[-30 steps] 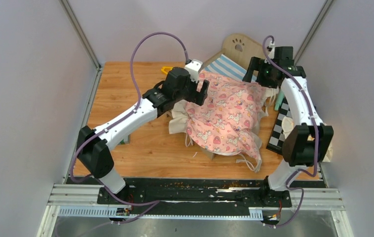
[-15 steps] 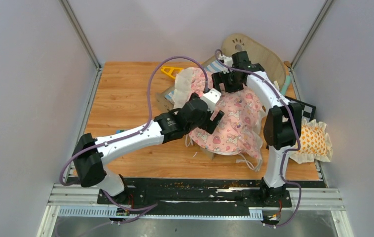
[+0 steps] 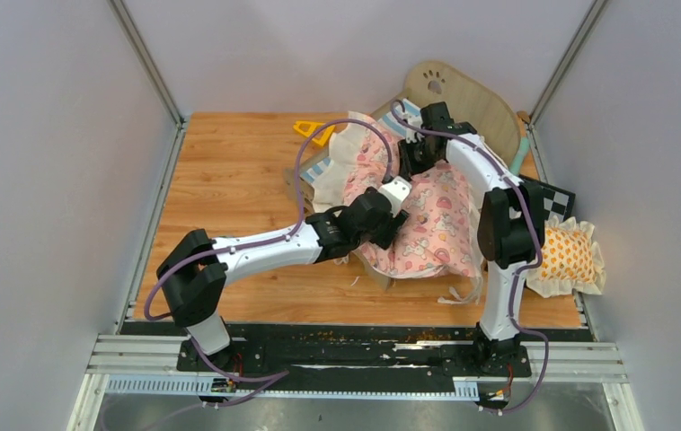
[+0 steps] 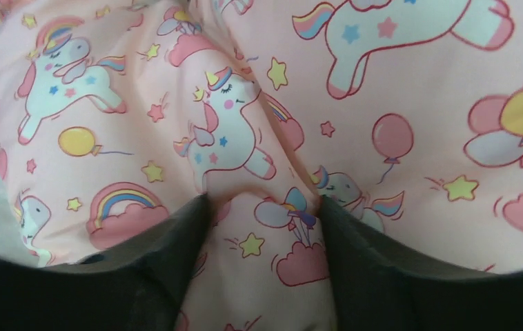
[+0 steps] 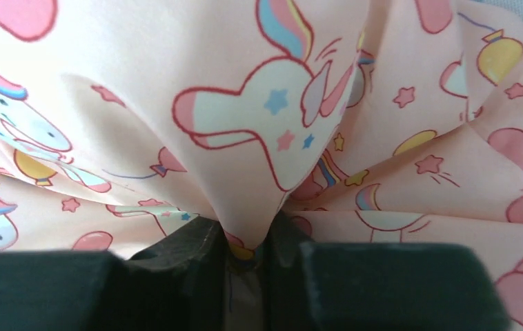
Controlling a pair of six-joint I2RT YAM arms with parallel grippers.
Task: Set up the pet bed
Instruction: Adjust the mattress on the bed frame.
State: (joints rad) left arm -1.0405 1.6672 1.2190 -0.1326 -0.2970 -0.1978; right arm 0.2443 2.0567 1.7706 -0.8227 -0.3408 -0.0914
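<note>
We have the right gripper (image 5: pixel 248 238) pinched shut on a quilt (image 3: pixel 431 211) fold, presumably to pull it flat. The left gripper (image 4: pixel 262 221) straddles a ridge, fingers apart (nothing clamped). The pet bed (image 3: pixel 463 94) sits just right of centre, beneath.

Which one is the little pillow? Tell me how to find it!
Look at the wooden table, then go to its right edge. The pillow lies there, on the near side of a black-and-white checkered board. It is the only orange-patterned thing with a cream frill; the quilt is pink with unicorns.
</note>
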